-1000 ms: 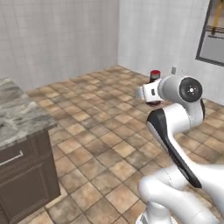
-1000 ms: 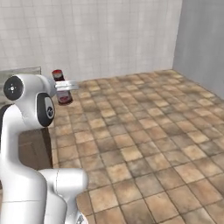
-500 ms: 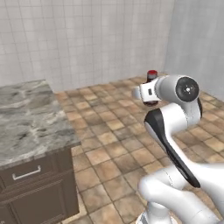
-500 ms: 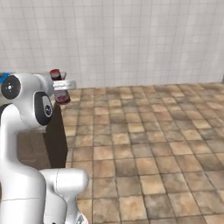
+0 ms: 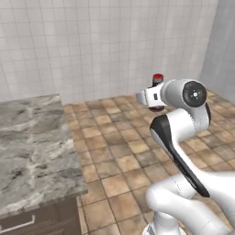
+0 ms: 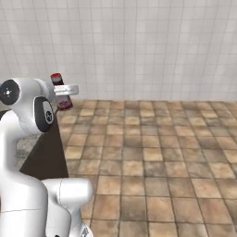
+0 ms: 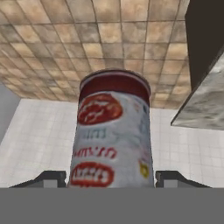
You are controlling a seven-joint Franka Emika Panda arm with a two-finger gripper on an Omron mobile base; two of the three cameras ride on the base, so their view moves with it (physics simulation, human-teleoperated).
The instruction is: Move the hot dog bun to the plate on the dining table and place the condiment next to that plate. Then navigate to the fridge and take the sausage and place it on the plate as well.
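A white tiled wall is seen across the back of the room, and a floor of brown and tan stone tiles is spread out below it. In the left base view a second, greyer wall is met at the right-hand corner.

The dining table is seen at the lower left of the left base view: its grey-beige veined marble worktop is carried on a dark brown base, where a pale bar handle is fitted near the bottom edge. In the right base view a dark brown side of it is shown behind the arm, and in the hand view a corner of the marble top is seen at the right.

The white arm is raised, with its wrist held level at about the height of the wall's lower tiles, out over the floor and beside the worktop.

The claw is clenched on the condiment, one finger at each side of the bottle. The bottle is held off the floor and clear of the worktop, with its red cap uppermost in the left base view and its dark red-brown body seen at the wrist in the right base view. In the hand view the pale label with red markings is faced toward the camera; its lettering cannot be read.
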